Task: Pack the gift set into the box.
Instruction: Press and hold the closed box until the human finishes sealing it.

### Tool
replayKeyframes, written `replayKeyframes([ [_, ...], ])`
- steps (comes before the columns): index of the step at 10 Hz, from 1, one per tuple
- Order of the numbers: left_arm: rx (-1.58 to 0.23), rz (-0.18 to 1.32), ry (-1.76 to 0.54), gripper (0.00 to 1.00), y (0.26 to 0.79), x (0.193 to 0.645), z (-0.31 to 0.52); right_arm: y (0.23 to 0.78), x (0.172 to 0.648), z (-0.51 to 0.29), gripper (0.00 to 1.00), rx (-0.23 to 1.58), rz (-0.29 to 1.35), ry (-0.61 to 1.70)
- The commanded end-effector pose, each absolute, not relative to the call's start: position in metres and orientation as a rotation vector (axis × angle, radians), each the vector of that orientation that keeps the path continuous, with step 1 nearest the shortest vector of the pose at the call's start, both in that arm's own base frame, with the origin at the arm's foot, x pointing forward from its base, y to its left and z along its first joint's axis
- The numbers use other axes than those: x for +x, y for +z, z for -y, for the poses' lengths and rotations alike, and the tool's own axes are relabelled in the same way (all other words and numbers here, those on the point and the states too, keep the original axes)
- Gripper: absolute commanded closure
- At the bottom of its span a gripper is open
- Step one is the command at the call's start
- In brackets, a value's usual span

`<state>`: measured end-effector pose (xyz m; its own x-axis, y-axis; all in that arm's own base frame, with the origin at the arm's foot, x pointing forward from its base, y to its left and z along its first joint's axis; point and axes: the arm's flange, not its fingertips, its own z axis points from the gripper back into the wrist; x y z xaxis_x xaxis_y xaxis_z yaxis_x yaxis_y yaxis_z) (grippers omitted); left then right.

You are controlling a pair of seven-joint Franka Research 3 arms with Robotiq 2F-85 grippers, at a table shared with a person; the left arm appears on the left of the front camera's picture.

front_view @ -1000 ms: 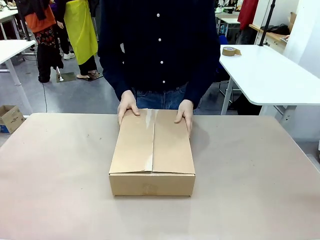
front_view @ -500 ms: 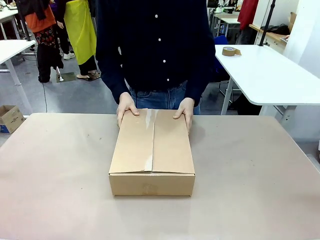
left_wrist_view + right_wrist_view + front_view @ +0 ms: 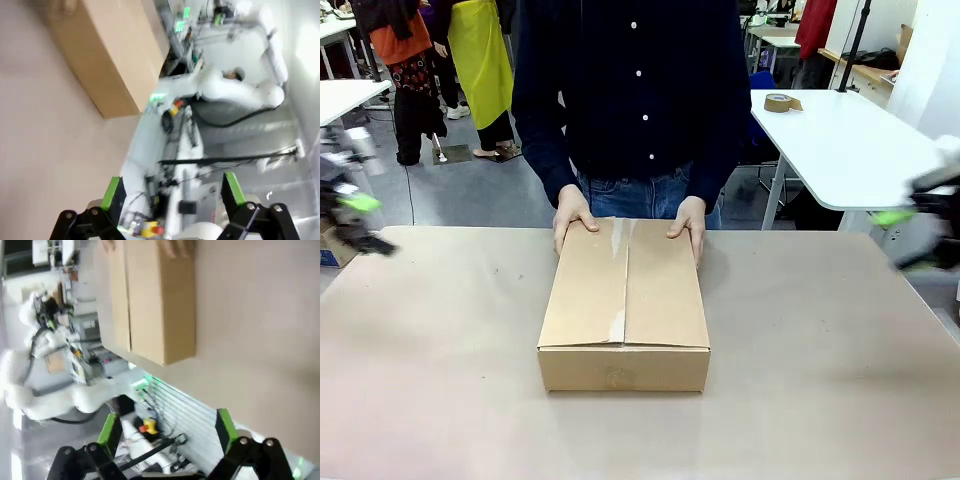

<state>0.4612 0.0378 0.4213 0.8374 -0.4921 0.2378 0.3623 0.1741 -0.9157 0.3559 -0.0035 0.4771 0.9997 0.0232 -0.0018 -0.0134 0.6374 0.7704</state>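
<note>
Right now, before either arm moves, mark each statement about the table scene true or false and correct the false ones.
1. The box has its top flaps folded shut. True.
2. The person's hands rest on the box's near edge, the robot's side. False: they rest on its far corners, the person's side.
3. The left pincer is shut on the box. False: it is open and apart from the box.
4. The right pincer is open and holds nothing. True.
5. A roll of tape lies on the white table behind. True.
</note>
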Motion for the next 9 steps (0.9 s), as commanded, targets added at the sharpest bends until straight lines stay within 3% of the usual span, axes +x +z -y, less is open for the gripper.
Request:
replayKeyframes([
  [1, -1.124, 0.030, -1.108, 0.00, 0.389, 0.457, 0.013, 0.443, 0.364, -0.073, 0.00, 0.923, 0.315, 0.582],
  [2, -1.168, 0.042, -1.143, 0.00, 0.377, 0.456, 0.025, 0.437, 0.355, -0.082, 0.00, 0.940, 0.317, 0.642],
  [3, -1.185, -0.110, -0.785, 0.00, 0.416, 0.468, 0.017, 0.469, 0.360, -0.061, 0.00, 0.841, 0.044, 0.182],
  [4, -1.185, -0.110, -0.785, 0.00, 0.416, 0.468, 0.017, 0.469, 0.360, -0.061, 0.00, 0.841, 0.044, 0.182],
  [5, -1.185, -0.110, -0.785, 0.00, 0.416, 0.468, 0.017, 0.455, 0.356, -0.103, 0.00, 0.817, 0.114, 0.348],
  [6, -1.142, -0.085, -0.914, 0.00, 0.400, 0.469, 0.041, 0.459, 0.364, -0.142, 0.00, 0.973, 0.091, 0.822],
  [7, -1.186, 0.261, -1.009, 0.00, 0.403, 0.481, 0.062, 0.460, 0.384, -0.177, 0.00, 1.003, 0.376, 1.169],
  [8, -1.248, 0.548, -1.179, 0.00, 0.402, 0.483, 0.071, 0.449, 0.395, -0.198, 0.00, 1.075, 0.671, 1.336],
  [9, -1.285, 0.820, -1.341, 0.00, 0.397, 0.482, 0.073, 0.441, 0.403, -0.207, 0.00, 1.148, 0.835, 1.425],
])
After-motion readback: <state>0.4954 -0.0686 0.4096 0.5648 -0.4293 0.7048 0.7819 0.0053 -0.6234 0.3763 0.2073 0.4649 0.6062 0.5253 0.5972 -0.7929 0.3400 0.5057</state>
